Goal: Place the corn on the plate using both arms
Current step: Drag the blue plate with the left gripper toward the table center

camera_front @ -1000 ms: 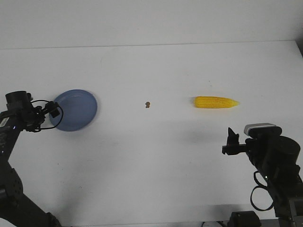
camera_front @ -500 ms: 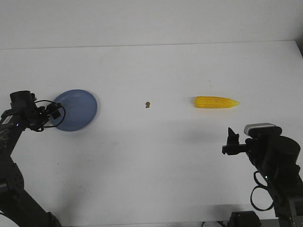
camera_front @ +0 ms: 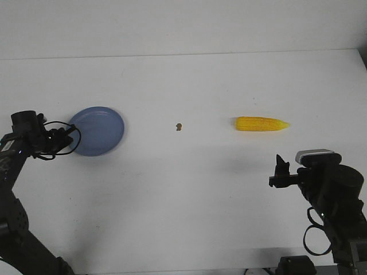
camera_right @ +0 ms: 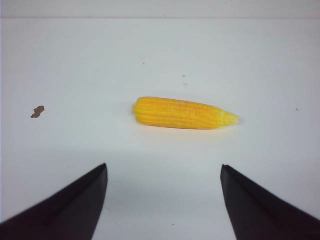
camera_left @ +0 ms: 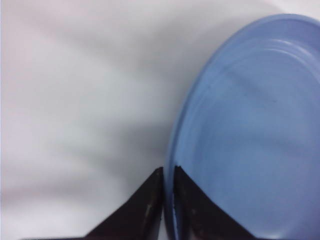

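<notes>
The blue plate [camera_front: 97,130] lies on the white table at the left. My left gripper [camera_front: 71,136] is shut on the plate's near-left rim; in the left wrist view the rim [camera_left: 176,150] runs between the two fingertips of the gripper [camera_left: 168,170]. The yellow corn [camera_front: 261,124] lies on its side at the right, tip pointing right. My right gripper [camera_front: 280,169] is open and empty, nearer the front edge than the corn and apart from it. In the right wrist view the corn [camera_right: 182,113] lies ahead of the wide-apart fingers of the gripper [camera_right: 163,167].
A tiny brown speck [camera_front: 179,126] lies on the table between plate and corn; it also shows in the right wrist view [camera_right: 37,111]. The table's far edge [camera_front: 183,55] runs across the back.
The plate has shifted a little to the right with my left gripper on its rim. The right arm and the corn have not moved.
</notes>
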Tool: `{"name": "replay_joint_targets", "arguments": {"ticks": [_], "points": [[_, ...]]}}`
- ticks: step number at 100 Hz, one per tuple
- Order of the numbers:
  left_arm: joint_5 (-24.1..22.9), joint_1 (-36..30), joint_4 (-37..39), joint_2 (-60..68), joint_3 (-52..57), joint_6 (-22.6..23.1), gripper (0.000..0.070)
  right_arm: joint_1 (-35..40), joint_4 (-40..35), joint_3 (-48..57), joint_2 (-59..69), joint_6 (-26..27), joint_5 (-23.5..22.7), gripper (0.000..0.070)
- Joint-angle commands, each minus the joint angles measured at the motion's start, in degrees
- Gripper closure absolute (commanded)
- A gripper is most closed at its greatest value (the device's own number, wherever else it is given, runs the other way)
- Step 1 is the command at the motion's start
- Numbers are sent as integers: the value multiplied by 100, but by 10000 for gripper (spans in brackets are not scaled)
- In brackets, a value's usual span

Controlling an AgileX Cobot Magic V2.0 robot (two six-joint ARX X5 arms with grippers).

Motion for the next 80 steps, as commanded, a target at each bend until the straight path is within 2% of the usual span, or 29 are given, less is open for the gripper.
{"name": "replay_joint_targets", "arguments": {"ticks": [1, 24, 38, 63, 80], "points": [[197, 20, 4, -251, 63, 90, 693, 4, 55, 118, 24, 46, -11, 221], [837, -94, -37, -1071, 63, -70, 693, 4, 55, 118, 24, 46, -9, 221], [1034, -385, -278, -1346, 61, -160, 693, 4, 55, 118, 26, 46, -9, 221], [1071, -1550, -468, -1401, 55, -138, 693, 4, 55, 118, 26, 46, -9, 221], [1416, -2435, -507, -1399, 55, 17, 693, 4, 55, 118, 26, 46, -9, 221]]}}
